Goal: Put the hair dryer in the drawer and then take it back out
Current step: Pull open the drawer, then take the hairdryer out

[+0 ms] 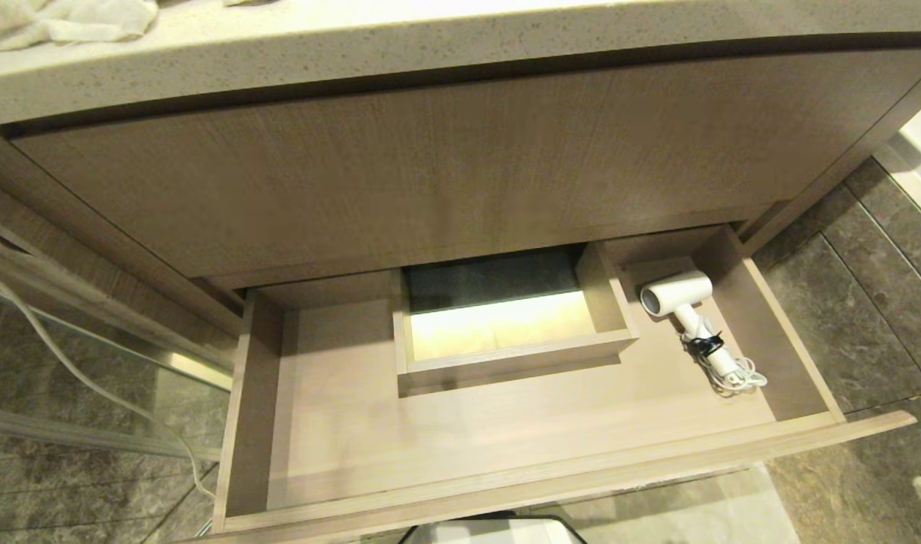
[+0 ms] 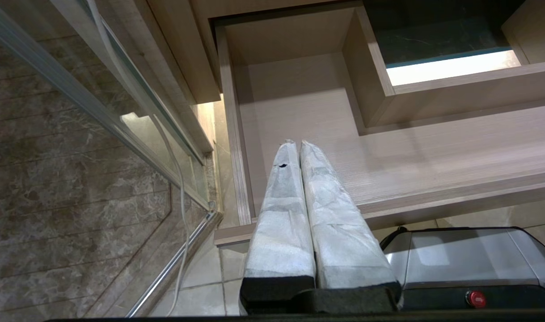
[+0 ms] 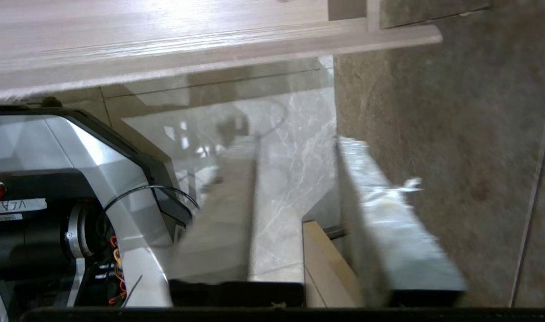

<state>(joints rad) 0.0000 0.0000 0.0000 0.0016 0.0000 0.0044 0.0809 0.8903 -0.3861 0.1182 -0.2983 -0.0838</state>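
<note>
A speckled stone bench [image 1: 430, 45] carries a white towel [image 1: 67, 23] above the tall wood-grain panel [image 1: 430, 174]. Below, the drawer [image 1: 505, 446] stands open, its boxed cutout [image 1: 505, 325] mid-back. The hair dryer [image 1: 683, 302] lies in the far right corner, cord bundled. Left gripper [image 2: 297, 144]: fingers pressed together over the drawer's left end. Right gripper [image 3: 294, 143]: fingers spread, empty, over floor tiles [image 3: 433, 134].

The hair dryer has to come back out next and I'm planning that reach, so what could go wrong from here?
1. The hair dryer lies in the drawer close to its right wall and near the boxed cutout, leaving little room for open jaws.
2. Its loosely bundled cord could snag or trail.
3. The right gripper is outside the drawer, below its front, and could strike it.
</note>
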